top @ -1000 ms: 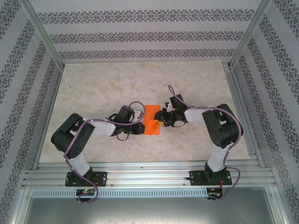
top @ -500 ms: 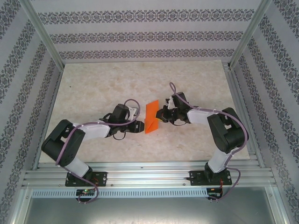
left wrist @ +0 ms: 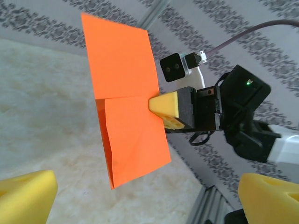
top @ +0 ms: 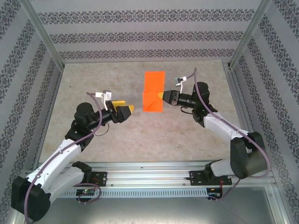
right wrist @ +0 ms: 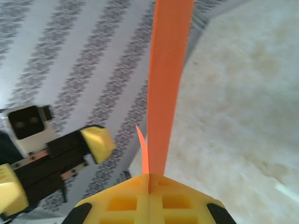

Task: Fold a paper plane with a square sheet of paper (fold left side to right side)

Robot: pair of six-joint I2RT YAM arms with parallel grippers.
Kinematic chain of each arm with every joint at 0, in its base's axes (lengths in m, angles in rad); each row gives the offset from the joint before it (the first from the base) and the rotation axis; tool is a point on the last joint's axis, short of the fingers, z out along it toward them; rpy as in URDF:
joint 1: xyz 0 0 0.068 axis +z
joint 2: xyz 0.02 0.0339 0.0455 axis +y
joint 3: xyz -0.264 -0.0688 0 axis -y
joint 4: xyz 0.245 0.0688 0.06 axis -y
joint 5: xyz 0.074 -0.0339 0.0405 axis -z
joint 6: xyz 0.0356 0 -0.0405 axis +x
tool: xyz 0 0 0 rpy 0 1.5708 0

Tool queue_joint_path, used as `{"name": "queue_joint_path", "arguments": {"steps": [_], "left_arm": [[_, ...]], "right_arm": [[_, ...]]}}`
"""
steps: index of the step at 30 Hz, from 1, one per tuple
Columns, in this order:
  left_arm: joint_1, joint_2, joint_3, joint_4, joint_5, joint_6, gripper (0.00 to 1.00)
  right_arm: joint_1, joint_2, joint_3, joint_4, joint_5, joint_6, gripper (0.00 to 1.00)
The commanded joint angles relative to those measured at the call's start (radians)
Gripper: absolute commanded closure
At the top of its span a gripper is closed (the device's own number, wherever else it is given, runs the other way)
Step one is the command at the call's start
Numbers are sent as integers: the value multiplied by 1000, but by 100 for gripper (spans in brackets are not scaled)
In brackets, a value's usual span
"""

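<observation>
The right gripper (top: 162, 95) is clenched on the square sheet of paper (top: 153, 91). It pinches the sheet's edge at the middle, just where a crease (left wrist: 124, 97) crosses the sheet. The paper is about level in front of this gripper's yellow pads (right wrist: 182, 201), in the air above the desk (top: 117, 140), with one half on each side of the pinch. One half shows a second layer with a slanted fold line. In the right wrist view the sheet is seen edge-on, reaching straight from between the closed pads. The left gripper (top: 124, 108) is released, its jaws spread wide. The paper is ahead of it and well apart from it, between the two grippers.
</observation>
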Motion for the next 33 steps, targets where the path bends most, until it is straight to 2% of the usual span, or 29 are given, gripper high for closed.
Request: {"name": "queue_joint_path", "arguments": {"steps": [1,3,8,13,15,20,24,27,29,31,33], "left_arm": [[8,9,-16,163,102,-110,0],[8,13,-10,188,127,-131,0],[-14,10,3,255,183,-166,2],[-27,11,6,263,196,-177,18],[-36,17,11,273,205,-181,29],[-45,18,26,237,201,-164,73],[-46,18,47,114,177,-110,100],[-58,16,85,-99,100,-9,100],[-71,18,105,-217,31,51,100],[-95,18,127,-327,-62,103,100],[-133,28,174,-478,-191,168,100]], "right_arm": [[29,-24,32,306,-113,141,100],[54,-28,55,354,-125,180,100],[130,-34,108,308,-122,152,100],[170,-34,125,304,-126,153,99],[174,-34,126,287,-124,144,99],[174,-33,124,192,-100,73,98],[159,-47,121,95,-69,7,90],[124,-83,115,-43,-17,-76,81],[85,-127,117,-227,58,-174,73],[48,-173,139,-482,205,-308,70],[26,-213,172,-733,418,-435,65]]}}
